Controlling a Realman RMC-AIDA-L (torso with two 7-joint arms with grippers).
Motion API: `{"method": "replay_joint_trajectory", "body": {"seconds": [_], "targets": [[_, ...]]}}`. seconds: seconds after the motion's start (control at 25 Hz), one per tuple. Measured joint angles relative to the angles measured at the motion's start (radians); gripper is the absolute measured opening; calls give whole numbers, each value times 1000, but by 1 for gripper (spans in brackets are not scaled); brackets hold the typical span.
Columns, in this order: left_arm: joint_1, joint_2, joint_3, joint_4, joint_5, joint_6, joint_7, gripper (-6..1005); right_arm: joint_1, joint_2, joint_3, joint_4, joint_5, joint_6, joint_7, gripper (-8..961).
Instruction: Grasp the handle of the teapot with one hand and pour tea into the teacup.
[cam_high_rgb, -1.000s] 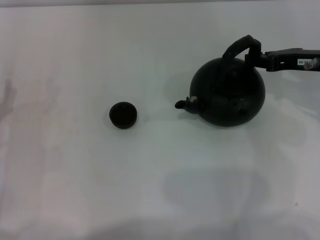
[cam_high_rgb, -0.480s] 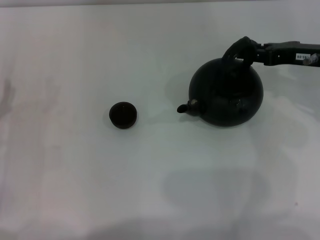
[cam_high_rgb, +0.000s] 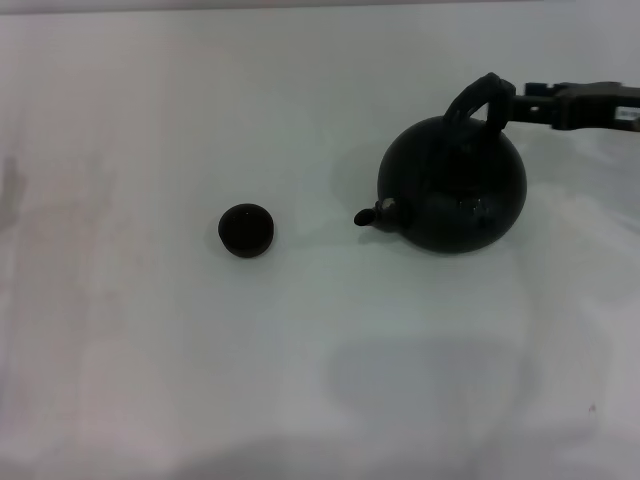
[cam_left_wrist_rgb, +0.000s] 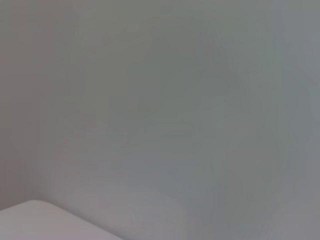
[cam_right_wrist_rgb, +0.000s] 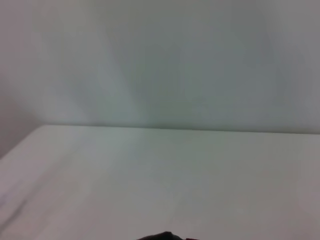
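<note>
Across the whole frame, tabletop (cam_high_rgb: 150, 380): pale, bare-looking surface carrying both task things; you can see only soft shadows on it in the lower part of the head view.
Teapot (cam_high_rgb: 455, 185): sits right of centre in the upper half, upright, spout (cam_high_rgb: 372, 213) pointing toward frame left. Judge it heavy and rigid, with a glossy round body that would slide in a pinch, so don't take it by the belly. Whether it holds liquid you cannot see; expect weight to shift when tipped.
Handle (cam_high_rgb: 478, 98): arched hoop over the pot's top, upper right. This is your hold; its ribbed surface should give grip, and the crown of the arch keeps the pot hanging level.
Right gripper (cam_high_rgb: 520, 106): reaches in from the right edge, its tip right at the hoop's right side. It is opening, not clamped.
Teacup (cam_high_rgb: 246, 229): left of centre, well apart from the spout. Small, light, likely easy to nudge or overfill.
Left gripper: not visible anywhere.
Wrist views: the left shows blank grey with a pale surface's corner at lower left; the right shows pale tabletop with a dark sliver at its lower edge, unidentifiable.
</note>
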Motion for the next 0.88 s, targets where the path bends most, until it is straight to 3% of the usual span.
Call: {"method": "replay_joint_trajectory", "body": {"seconds": [0.24,0.48,0.64,0.88], "targets": [[-4,0,0,11,0,1,0,861,-13,-3,144,13,-1,-155,-47,754],[-8,-1,0,13,-2,1,0,862,-33,6,350,118,76,-155,-188,751],[-9,-3,0,13,-2,1,3,862,-26,6,471,360,373,-140,-542,749],[-20,-4,0,10,-2,1,4,861,1,9,478,711,868,-240,-1246,746]]}}
